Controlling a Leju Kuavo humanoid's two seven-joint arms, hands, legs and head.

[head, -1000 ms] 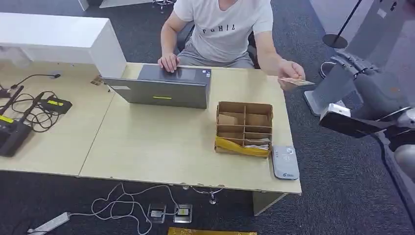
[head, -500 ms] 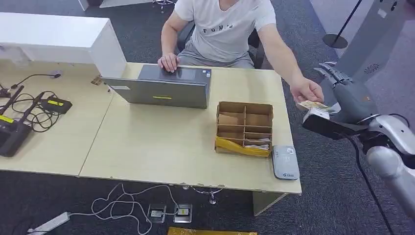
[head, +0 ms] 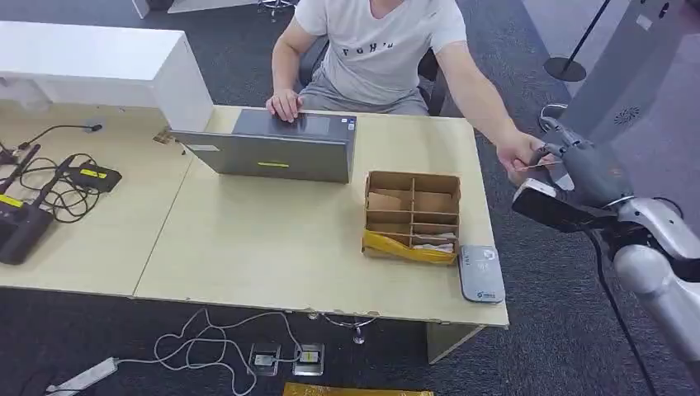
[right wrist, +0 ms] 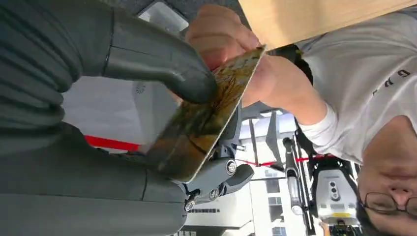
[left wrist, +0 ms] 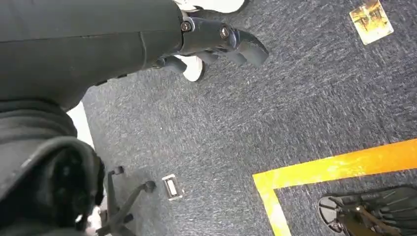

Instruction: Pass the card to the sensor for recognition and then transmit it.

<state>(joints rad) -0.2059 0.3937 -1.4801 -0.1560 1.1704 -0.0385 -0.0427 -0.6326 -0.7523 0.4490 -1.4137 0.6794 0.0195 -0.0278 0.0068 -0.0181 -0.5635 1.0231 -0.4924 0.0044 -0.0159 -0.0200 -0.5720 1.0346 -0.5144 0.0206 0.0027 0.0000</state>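
A person seated behind the table reaches a hand (head: 520, 153) out to my right hand (head: 580, 167), which hangs off the table's right edge. The thin gold-patterned card (head: 541, 165) lies between the two. In the right wrist view my thumb (right wrist: 162, 61) presses on the card (right wrist: 206, 118) with my darker fingers (right wrist: 221, 172) behind it, while the person's fingers (right wrist: 221, 34) still grip its far end. The grey card sensor (head: 481, 273) lies flat at the table's front right corner. My left hand (left wrist: 216, 42) hangs over the carpet, holding nothing, fingers loosely extended.
A cardboard box with dividers (head: 412, 216) stands just left of the sensor. A grey laptop (head: 272, 147) sits in front of the person. Black devices and cables (head: 49, 190) lie at the table's left, near a white box (head: 99, 66). A power strip and cords lie on the floor.
The person's hand brought the card from over the table edge out to my right hand. My right arm came down and my thumb now presses on the card.
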